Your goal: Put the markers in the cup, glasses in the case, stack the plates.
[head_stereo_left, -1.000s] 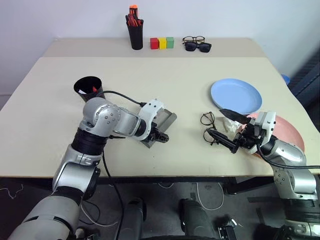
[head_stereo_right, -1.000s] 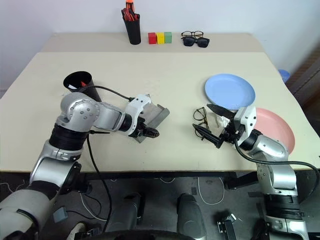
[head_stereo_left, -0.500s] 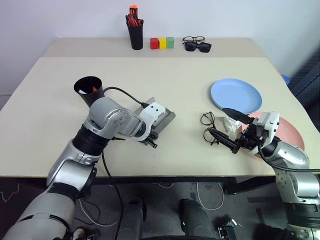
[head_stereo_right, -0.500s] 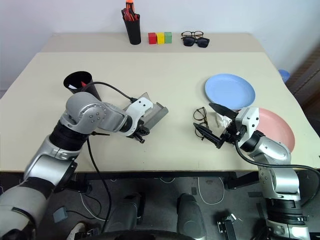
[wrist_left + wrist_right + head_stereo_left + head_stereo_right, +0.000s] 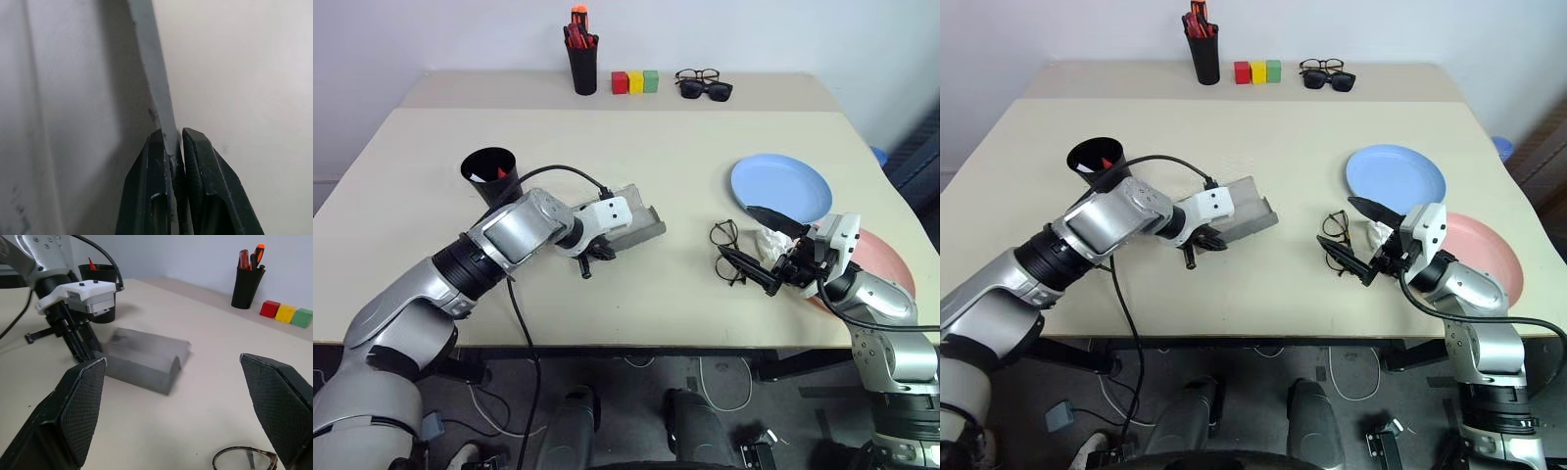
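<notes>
Markers [image 5: 499,175] are sitting in the black cup [image 5: 489,172]; I'm clamping the left claw [image 5: 1197,241] on the grey case's [image 5: 1239,210] wall, right claw [image 5: 766,251] spread beside the wire-framed glasses [image 5: 726,249] on the table [image 5: 636,147]. Casing them and stacking blue plate [image 5: 780,187] with pink plate [image 5: 886,257] are remaining.

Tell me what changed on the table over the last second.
The left gripper rolled over and shut on the near edge of the grey case, which shifted slightly towards the table's right side. The right gripper stayed wide open beside the wire-framed glasses. The blue plate, pink plate and black cup kept their places.
</notes>
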`<move>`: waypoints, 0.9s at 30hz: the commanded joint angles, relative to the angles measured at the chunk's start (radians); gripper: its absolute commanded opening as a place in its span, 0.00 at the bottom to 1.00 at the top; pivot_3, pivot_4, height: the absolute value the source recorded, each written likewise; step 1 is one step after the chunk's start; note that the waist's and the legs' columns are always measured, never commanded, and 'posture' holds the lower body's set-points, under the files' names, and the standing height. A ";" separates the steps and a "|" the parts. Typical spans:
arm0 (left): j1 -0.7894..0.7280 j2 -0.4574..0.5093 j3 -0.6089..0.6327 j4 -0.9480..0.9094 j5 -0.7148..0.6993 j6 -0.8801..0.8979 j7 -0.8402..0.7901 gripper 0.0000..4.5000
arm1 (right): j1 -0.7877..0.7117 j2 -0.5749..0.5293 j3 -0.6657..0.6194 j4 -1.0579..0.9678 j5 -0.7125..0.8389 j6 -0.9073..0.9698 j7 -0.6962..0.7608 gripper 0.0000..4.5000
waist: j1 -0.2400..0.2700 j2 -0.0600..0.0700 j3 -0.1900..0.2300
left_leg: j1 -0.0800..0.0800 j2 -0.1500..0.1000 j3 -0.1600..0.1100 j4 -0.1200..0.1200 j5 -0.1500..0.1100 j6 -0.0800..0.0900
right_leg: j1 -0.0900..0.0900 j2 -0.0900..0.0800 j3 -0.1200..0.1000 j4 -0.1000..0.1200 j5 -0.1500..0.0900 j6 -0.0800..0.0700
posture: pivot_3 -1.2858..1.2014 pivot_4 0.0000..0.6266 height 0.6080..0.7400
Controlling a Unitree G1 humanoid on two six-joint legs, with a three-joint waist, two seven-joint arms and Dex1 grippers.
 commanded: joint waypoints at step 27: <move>-0.008 -0.192 0.115 0.251 0.376 -0.434 -0.281 0.05 | -0.011 -0.049 -0.018 0.027 0.005 0.050 0.014 1.00 | 0.002 0.000 0.000 | 0.001 0.000 0.000 0.002 0.001 0.001 | 0.001 0.000 0.000 0.002 0.000 0.001 | 0.52 0.24 1.00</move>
